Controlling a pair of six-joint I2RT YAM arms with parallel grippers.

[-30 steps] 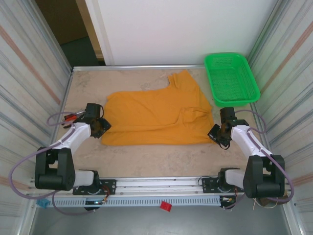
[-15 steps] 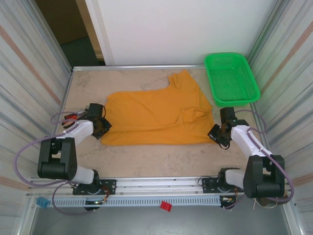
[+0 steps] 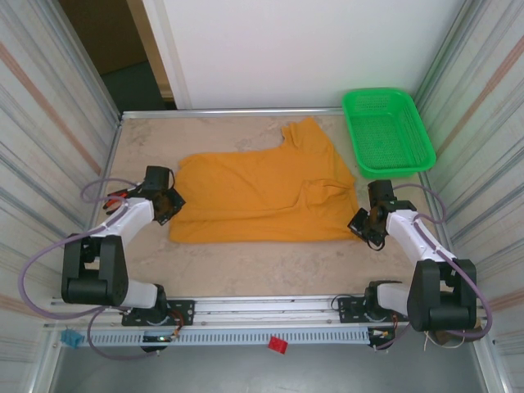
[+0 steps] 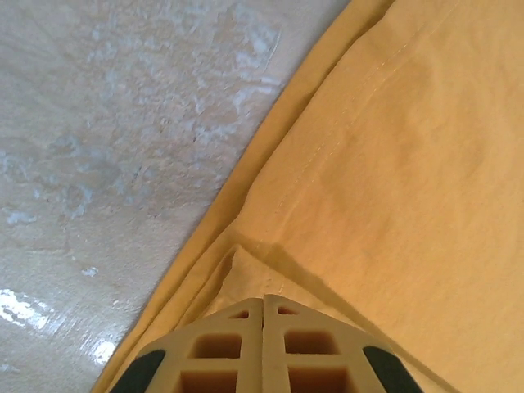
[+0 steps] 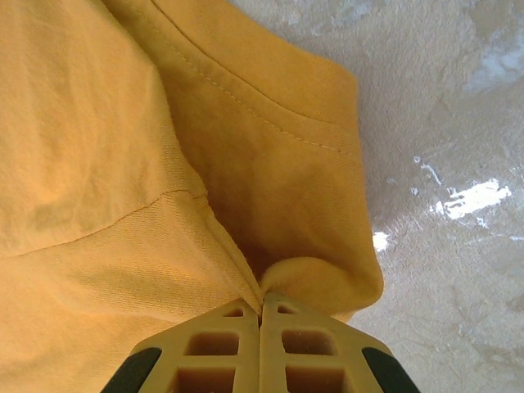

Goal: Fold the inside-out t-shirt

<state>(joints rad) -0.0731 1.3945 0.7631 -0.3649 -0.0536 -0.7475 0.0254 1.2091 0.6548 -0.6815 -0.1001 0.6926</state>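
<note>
L tool (image 3: 166,202) is shut over the shirt (image 3: 262,196) at its left edge, no cloth in its bite. Shirt lies flat mid-tabletop (image 3: 246,264). R tool (image 3: 366,223) pinches the near right corner. I reckon only the R grip is set for a fold; next, open L & close it on the left edge.

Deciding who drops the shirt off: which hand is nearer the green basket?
Right. The right hand grips the t-shirt just short of the green basket; the left hand is empty at its opposite edge, much farther away.
</note>
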